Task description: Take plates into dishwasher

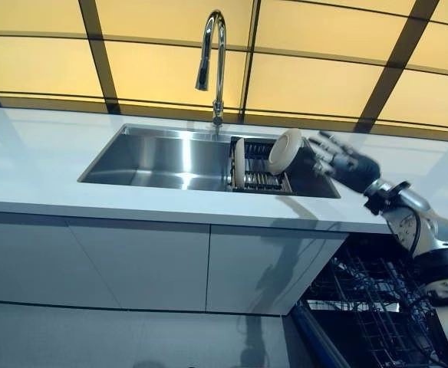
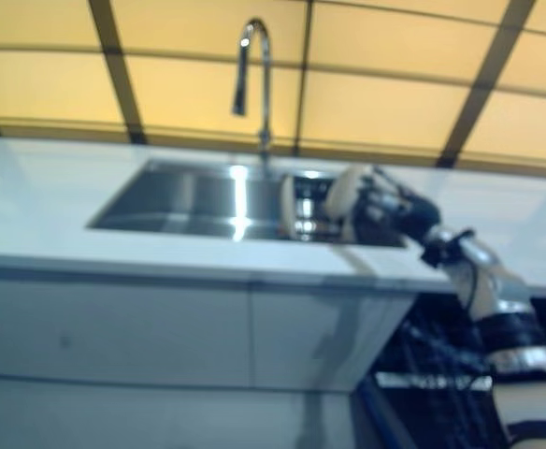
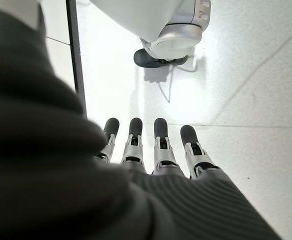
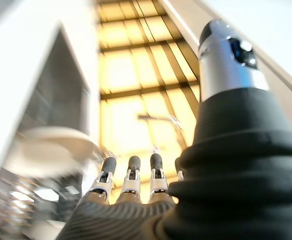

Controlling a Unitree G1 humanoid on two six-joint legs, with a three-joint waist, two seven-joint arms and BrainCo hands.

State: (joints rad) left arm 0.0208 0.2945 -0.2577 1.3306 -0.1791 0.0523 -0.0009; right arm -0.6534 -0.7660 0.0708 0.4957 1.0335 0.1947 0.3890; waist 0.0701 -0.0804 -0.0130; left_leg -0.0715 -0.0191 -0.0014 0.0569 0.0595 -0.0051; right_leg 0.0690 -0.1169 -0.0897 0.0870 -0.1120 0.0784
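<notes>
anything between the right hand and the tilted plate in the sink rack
Nothing: in the left eye view only a bare gap separates the open right hand from the tilted plate in the rack.

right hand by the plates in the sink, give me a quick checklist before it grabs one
1. Right hand open for a grasp: ok, its fingers are straight and spread.
2. Right hand holds nothing yet: ok, it sits beside the tilted plate, not closed on it.
3. Plates reachable: ok, the tilted plate and an upright plate stand in the rack inside the sink.
4. Dishwasher open to receive: ok, its wire rack shows below the counter.
5. Left hand out of the way: ok, open, pointing at the floor.
6. Contact between fingers and plate: cannot tell.
</notes>
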